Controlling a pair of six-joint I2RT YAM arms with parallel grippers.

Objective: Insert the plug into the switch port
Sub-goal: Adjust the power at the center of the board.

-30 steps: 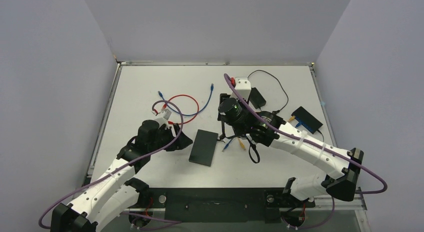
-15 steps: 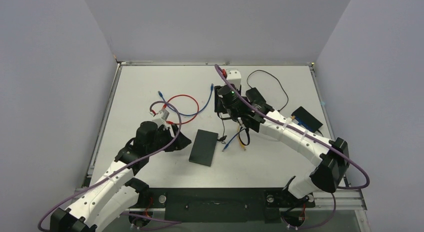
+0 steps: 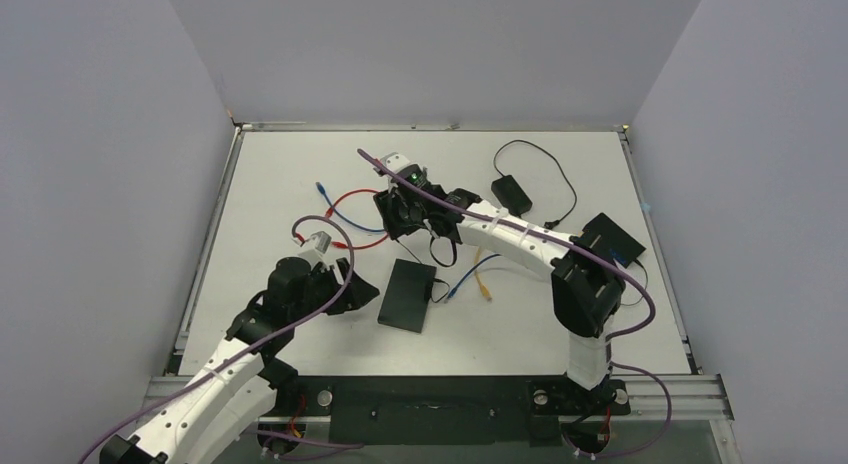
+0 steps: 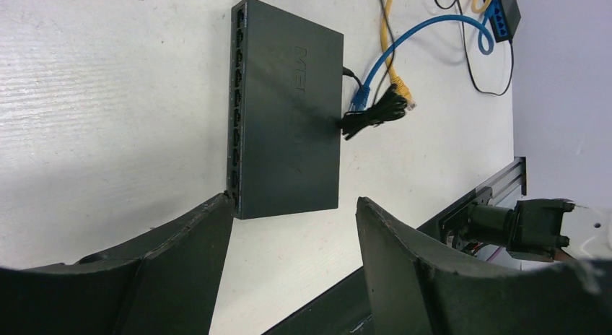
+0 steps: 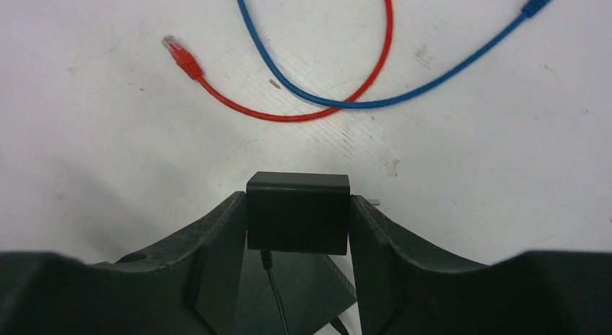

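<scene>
The black switch (image 3: 407, 295) lies flat mid-table. In the left wrist view the switch (image 4: 289, 111) shows its row of ports (image 4: 236, 97) along the left edge. My left gripper (image 4: 294, 201) stands open just short of the switch's near end, its left finger by the port-side corner. My right gripper (image 5: 298, 227) is shut on a black power adapter block (image 5: 298, 212), whose thin cord hangs down. Beyond it lie a red cable's plug (image 5: 180, 55) and a blue cable (image 5: 404, 97). In the top view my right gripper (image 3: 400, 209) hovers beside the red cable loop (image 3: 350, 219).
A blue plug (image 4: 359, 100), a yellow plug (image 4: 403, 97) and a bundled black cord (image 4: 372, 112) lie against the switch's far side. Another black adapter (image 3: 510, 191) sits at the back, and a second black box (image 3: 613, 239) at the right edge.
My right arm has swung left from the back centre to above the red and blue cables, carrying the black adapter. My left gripper has drawn back slightly toward the near edge.
</scene>
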